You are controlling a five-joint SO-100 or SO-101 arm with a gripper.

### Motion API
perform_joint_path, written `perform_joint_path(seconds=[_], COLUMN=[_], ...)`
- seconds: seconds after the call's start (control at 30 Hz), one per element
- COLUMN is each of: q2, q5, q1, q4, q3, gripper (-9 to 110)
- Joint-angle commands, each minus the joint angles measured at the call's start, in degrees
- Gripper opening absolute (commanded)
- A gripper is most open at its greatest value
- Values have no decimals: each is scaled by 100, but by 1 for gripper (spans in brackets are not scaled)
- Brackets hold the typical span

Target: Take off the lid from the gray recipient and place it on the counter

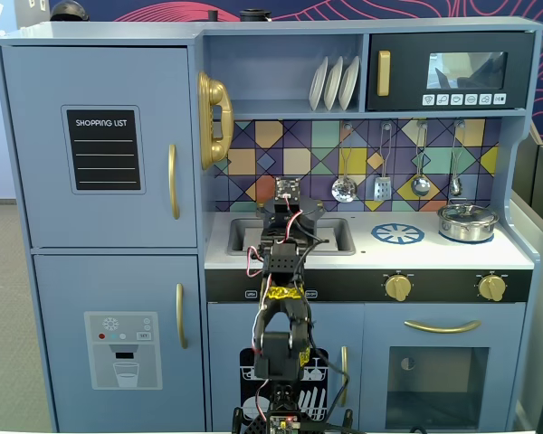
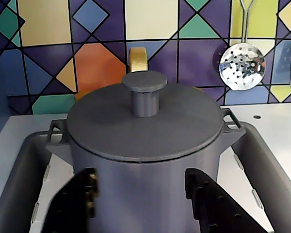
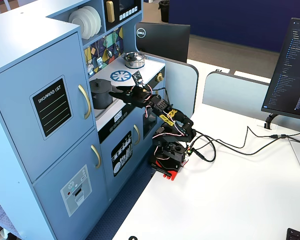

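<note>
The fingers (image 2: 82, 204) stood apart either side of the gray pot (image 2: 145, 194), its lid (image 2: 174, 126) on. The pot sat in the worktop's (image 1: 434, 255) sink (image 2: 19, 170). A fridge board (image 1: 103, 150) read "SHOPPING LIST".

lid (image 2: 145, 124): flat dark gray matte disc, short central knob, seated level and closed on the pot | gray recipient (image 2: 145, 189): dark matte cylinder, two small side handles, upright in the sink basin | counter (image 1: 434, 256): pale worktop, blue burner ring

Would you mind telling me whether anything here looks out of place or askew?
Only that the gray pot stands in the sink basin, not on the burner ring. Its lid sits flat and centered.
</note>
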Motion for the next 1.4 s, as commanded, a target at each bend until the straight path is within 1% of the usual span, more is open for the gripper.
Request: perform_joint_path(seconds=[0.0,0.2,0.43,1.17,1.27,1.37], q2=[-308,-721,-1274,-3806,-3973,-3999], q5=[-9,-88,-132,-123,-88,-132], q1=[-62,-88,-123,-97,-97,-114], q4=[-369,-756,-923,-2268,-2320,-2312], q3=[-483,-650,-1002,-2197,-2347,-2364], gripper=[19,19,17,15,13,2])
